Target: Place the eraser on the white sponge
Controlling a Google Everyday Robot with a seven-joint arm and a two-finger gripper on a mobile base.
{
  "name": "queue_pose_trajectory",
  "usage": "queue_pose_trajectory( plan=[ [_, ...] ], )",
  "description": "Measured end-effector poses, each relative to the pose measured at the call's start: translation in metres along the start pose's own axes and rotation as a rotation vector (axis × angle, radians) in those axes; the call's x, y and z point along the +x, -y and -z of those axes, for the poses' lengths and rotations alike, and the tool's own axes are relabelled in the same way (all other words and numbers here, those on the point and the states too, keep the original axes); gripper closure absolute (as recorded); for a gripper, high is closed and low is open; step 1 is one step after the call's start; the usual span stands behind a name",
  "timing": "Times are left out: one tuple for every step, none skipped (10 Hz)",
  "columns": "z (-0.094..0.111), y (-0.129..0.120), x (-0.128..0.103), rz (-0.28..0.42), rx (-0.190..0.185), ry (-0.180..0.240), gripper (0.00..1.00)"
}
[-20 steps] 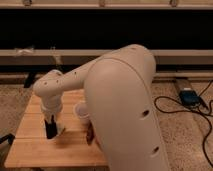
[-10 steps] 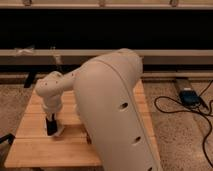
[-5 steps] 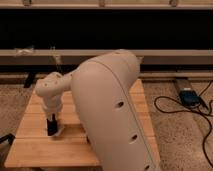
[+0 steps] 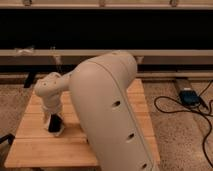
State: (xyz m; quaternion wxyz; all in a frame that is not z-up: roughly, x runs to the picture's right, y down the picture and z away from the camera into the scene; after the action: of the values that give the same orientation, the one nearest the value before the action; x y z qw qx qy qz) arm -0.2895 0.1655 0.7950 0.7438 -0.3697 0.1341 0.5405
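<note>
My gripper (image 4: pixel 54 125) hangs from the pale wrist over the left part of the wooden table (image 4: pixel 30 147), low and close to the surface. Its tip is dark. A small off-white patch, probably the white sponge (image 4: pixel 60 133), shows on the table right under and just right of the tip. I cannot tell the black eraser apart from the dark gripper tip; it may be there or hidden. My bulky upper arm (image 4: pixel 107 110) hides the middle and right of the table.
The table's front edge runs along the bottom left. On the speckled floor to the right lie black cables (image 4: pixel 175 107) and a blue box (image 4: pixel 188 96). A dark wall with pale rails stands behind the table.
Two seconds ago the gripper was a little farther left and objects showed beside it. The arm has since swung across and hides them. In the last second the gripper has come down a little, shifted slightly sideways and opened wide.
</note>
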Motion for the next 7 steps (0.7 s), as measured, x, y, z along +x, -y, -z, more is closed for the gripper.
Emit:
queue_pose_trajectory(
  plan=[
    [0.001, -0.001, 0.000, 0.014, 0.010, 0.004, 0.38],
    [0.008, -0.004, 0.000, 0.033, 0.019, 0.018, 0.38],
    [0.016, -0.003, -0.002, 0.054, 0.026, 0.035, 0.38],
    [0.025, -0.003, -0.004, 0.071, 0.031, 0.052, 0.38],
    [0.033, -0.002, -0.005, 0.092, 0.037, 0.070, 0.38],
    [0.036, 0.000, -0.007, 0.098, 0.040, 0.079, 0.38],
    [0.036, 0.000, -0.007, 0.098, 0.038, 0.080, 0.38]
  ],
)
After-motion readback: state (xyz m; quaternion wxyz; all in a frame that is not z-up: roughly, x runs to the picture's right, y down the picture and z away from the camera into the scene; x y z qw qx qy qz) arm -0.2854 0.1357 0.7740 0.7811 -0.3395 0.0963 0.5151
